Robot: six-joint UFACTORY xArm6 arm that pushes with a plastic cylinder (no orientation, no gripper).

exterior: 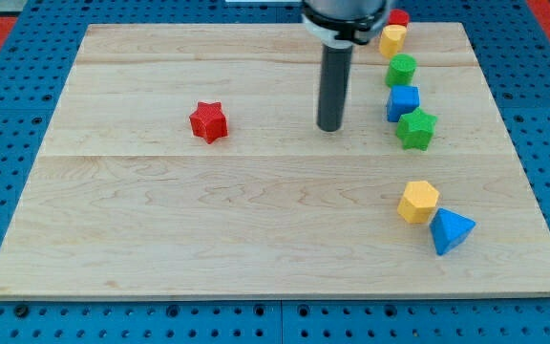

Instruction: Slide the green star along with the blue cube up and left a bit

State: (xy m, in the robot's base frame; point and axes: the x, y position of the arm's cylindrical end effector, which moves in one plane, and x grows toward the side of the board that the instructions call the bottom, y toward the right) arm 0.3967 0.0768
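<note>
The green star (416, 129) lies at the view's right, touching the blue cube (403, 101) just above it. My tip (329, 127) rests on the board to the left of both, about level with the star and well apart from it. A green block (401, 69) sits directly above the blue cube.
A yellow block (392, 39) and a red block (399, 17) continue the column toward the top edge. A yellow hexagon (418, 202) and a blue triangular block (451, 230) lie lower right. A red star (208, 122) lies at the left. The wooden board (160, 220) sits on a blue pegboard.
</note>
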